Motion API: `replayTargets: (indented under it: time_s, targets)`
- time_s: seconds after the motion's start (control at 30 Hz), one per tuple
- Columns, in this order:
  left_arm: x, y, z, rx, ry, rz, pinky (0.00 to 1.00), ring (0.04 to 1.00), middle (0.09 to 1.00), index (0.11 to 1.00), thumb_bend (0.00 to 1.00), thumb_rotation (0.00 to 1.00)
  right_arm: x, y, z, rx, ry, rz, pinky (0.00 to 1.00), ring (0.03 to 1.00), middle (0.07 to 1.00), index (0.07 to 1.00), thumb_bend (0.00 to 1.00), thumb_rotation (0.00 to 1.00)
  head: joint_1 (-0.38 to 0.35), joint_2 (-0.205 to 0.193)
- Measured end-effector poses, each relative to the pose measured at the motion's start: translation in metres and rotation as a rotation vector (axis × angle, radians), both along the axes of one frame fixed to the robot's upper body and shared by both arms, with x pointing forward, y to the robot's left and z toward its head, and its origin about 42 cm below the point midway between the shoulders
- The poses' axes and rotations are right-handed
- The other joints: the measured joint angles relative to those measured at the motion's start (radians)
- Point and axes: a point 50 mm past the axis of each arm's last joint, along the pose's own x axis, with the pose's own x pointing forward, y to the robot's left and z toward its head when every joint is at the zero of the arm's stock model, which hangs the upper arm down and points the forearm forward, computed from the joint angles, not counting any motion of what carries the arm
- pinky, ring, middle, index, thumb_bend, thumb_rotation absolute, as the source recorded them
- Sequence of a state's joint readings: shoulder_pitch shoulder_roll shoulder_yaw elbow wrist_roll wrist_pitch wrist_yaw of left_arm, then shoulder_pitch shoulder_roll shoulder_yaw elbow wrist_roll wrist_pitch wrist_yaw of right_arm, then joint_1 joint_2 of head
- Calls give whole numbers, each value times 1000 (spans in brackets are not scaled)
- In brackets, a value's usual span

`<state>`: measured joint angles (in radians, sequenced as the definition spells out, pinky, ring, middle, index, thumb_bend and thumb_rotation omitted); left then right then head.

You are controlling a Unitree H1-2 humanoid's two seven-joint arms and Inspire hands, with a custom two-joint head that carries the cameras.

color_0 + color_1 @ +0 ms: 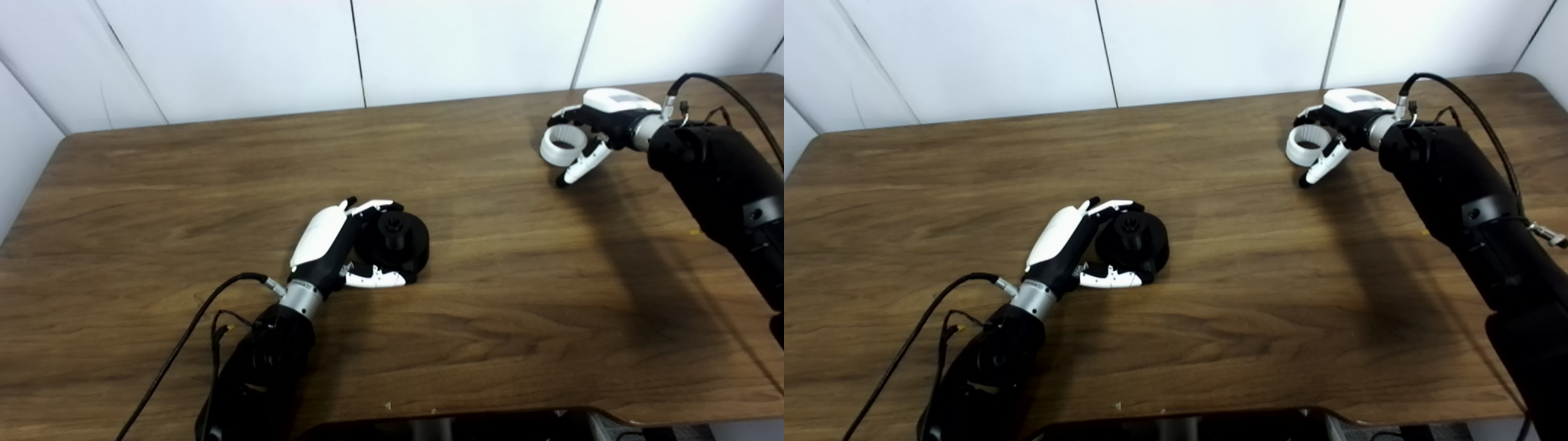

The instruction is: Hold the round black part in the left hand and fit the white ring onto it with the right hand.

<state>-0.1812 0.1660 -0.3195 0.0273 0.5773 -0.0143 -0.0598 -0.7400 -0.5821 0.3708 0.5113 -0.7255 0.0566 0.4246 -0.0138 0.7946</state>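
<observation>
The round black part point(398, 242), a disc with a raised hub on top, rests on the wooden table point(184, 184) near its middle. My left hand point(334, 242) wraps it from the left, fingers curled over its far side and thumb along its near side. Far off at the back right, my right hand point(597, 125) is open around the white ring point(560, 146), not yet gripping it, with the opening facing upward and the thumb pointing down beside it. Whether the ring touches the table I cannot tell.
A white panelled wall runs behind the table's far edge. Black cables trail from both wrists, one looping over the table at the front left point(184, 337). A dark object point(465, 425) lies at the bottom edge of the picture.
</observation>
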Motion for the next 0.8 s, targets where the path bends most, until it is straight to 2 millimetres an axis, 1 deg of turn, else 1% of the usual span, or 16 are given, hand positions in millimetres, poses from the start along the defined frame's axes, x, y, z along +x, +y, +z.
replayTargets:
  time_s: [0.2,0.23,0.37,0.4,0.47,0.53,0.67,0.77,0.8]
  targets:
    - [0,0,0,0,0,-1,985,809,753,764,976,295,4,-2,0,-3,-3,-5,722,843,882,851,844,262,0,0]
    - [0,1,0,-2,0,-1,988,810,753,761,978,288,4,-2,0,-3,-6,-1,714,831,882,846,835,226,0,0]
    - [0,1,0,-6,1,0,992,810,753,760,975,282,6,-2,0,8,-15,6,697,812,863,820,811,144,2,2]
    - [0,1,0,-6,1,0,995,811,753,761,975,282,6,-1,0,13,-20,8,655,777,840,801,801,110,2,2]
    - [0,1,0,-7,1,-1,997,810,752,761,975,283,7,0,1,20,-36,14,630,746,810,781,787,84,5,2]
    - [0,1,0,-7,1,-1,999,810,751,762,973,283,7,1,1,25,-50,15,621,722,777,764,778,77,5,2]
    - [0,2,0,-6,1,-2,1000,811,751,760,975,285,7,1,1,43,-58,13,622,713,761,752,764,100,3,2]
    - [0,2,0,-5,2,-2,1000,813,752,760,968,277,6,-1,1,55,-66,7,571,672,748,747,753,110,3,5]
    - [1,2,0,-5,3,-3,1000,813,751,760,966,277,6,-1,0,56,-66,7,552,653,744,739,749,95,3,5]
